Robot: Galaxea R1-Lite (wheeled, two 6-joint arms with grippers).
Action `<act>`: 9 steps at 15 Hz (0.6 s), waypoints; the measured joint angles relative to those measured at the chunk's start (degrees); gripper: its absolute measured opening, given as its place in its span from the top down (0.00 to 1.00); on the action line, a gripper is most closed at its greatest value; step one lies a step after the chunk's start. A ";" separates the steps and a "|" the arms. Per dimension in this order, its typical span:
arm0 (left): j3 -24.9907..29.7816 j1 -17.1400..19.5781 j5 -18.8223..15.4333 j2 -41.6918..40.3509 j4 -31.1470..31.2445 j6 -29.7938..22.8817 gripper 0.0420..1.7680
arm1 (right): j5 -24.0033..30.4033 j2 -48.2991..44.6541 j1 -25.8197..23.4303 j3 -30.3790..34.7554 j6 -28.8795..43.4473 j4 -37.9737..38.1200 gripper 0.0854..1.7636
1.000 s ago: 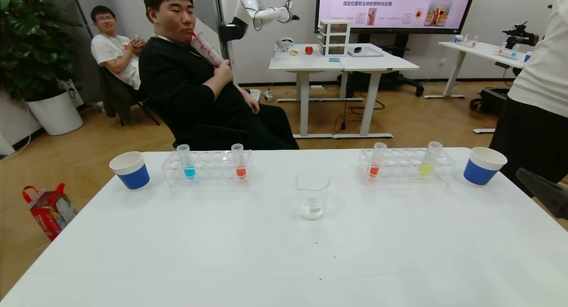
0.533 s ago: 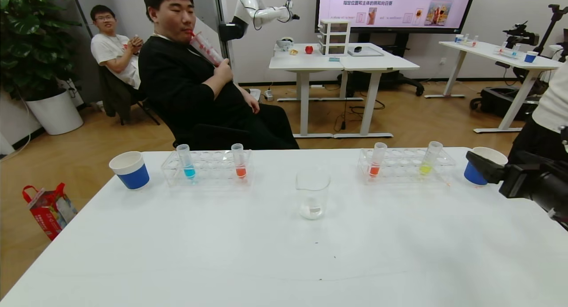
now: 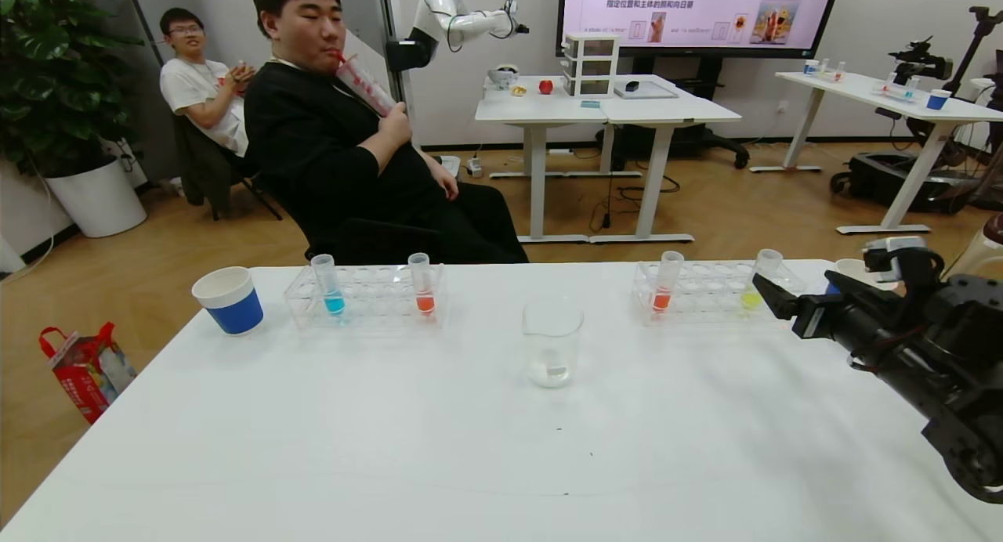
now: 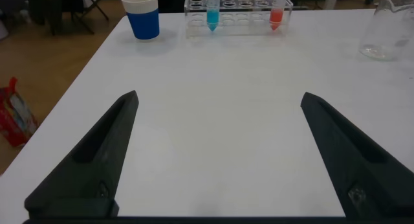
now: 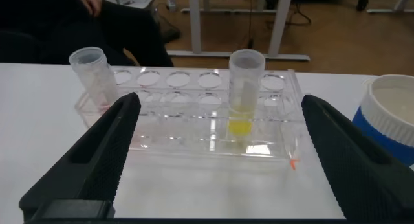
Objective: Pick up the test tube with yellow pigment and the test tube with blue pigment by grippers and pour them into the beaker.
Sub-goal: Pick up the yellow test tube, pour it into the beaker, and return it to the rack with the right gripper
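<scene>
The right gripper (image 3: pixel 772 295) hides the lower part of the yellow test tube (image 3: pixel 762 276) and most of the right paper cup (image 3: pixel 848 269); the left arm lies outside the head view.

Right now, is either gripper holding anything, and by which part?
Nothing is held. The right gripper is open before the test tube with yellow pigment; the left gripper is open, empty.
</scene>
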 joint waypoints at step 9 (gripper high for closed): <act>0.00 0.00 0.00 0.00 0.00 -0.02 0.01 | 2.86 15.73 -1.40 -19.16 -0.02 -0.50 0.02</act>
